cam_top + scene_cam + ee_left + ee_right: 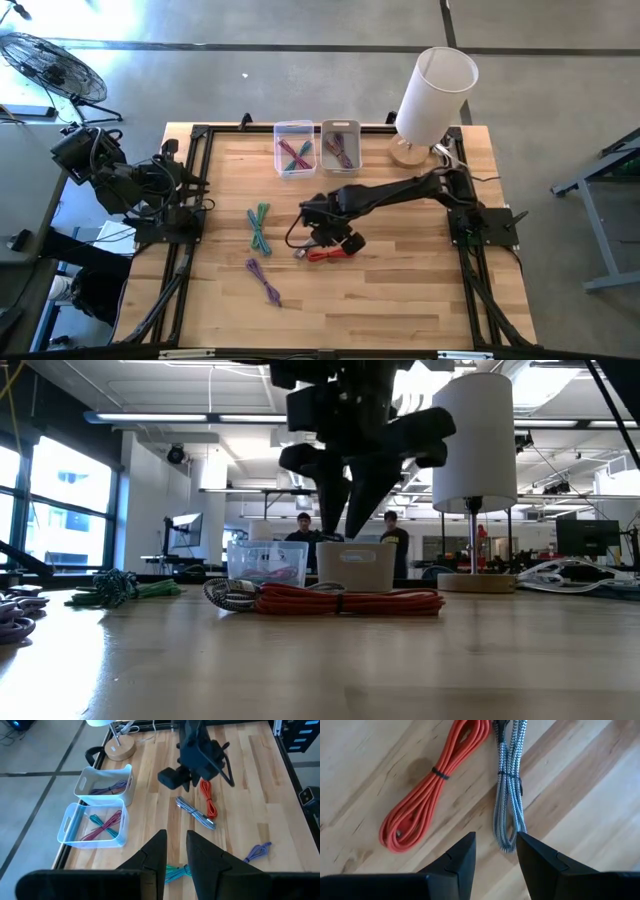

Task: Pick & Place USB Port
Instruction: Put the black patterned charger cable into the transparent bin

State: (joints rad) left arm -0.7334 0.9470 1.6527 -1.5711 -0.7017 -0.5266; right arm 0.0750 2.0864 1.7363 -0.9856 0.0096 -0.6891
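Observation:
A coiled orange-red cable [427, 795] and a coiled grey braided cable [510, 785] lie side by side on the wooden table, each tied at its middle. They also show in the high view, the red cable [328, 255] and the grey cable [300, 254]. My right gripper [495, 850] is open and hovers above them, fingers pointing down, over the near end of the grey cable and touching nothing. In the low view my right gripper [345, 510] stands clear above the red cable [350, 600]. My left gripper [175, 855] is open and empty, held back at the table's left edge.
A clear bin [294, 125] with pink and teal cables and a white bin [341, 123] with purple cables stand at the far edge. A white lamp [432, 95] stands at the far right. A teal-green cable [260, 225] and a purple cable [265, 280] lie left of centre.

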